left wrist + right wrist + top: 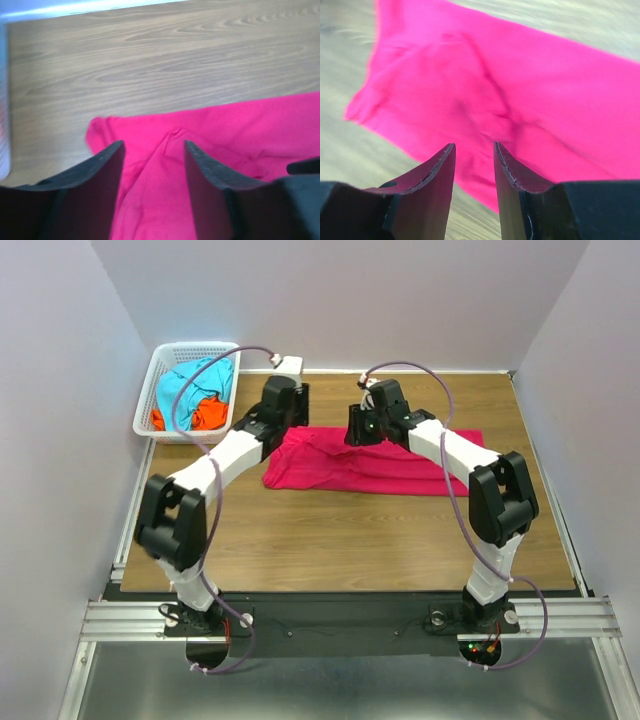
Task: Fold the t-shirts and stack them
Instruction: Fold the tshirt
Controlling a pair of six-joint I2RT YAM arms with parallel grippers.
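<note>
To the left of the crimson-pink t-shirt, off its far left corner, we see a white lattice basket at the edge of the wooden table. It holds the turquoise-blue t-shirt bunched on top of the orange t-shirt. Next comes the left gripper, poised over the left end of the crimson-pink shirt near its far edge. Its jaws stand apart with nothing between them, and through the gap we look down on a raised crease in the cloth. The crimson-pink shirt itself lies on the table as a long band running left to right, mostly flat, with a few wrinkles and a small flap sticking out at its left end. The right gripper hangs over the far edge of this shirt, about midway along it and just right of the left gripper. Its jaws are also parted, though more narrowly, and they grip nothing. We see only rumpled pink cloth beneath them, slightly blurred in the right wrist view.
</note>
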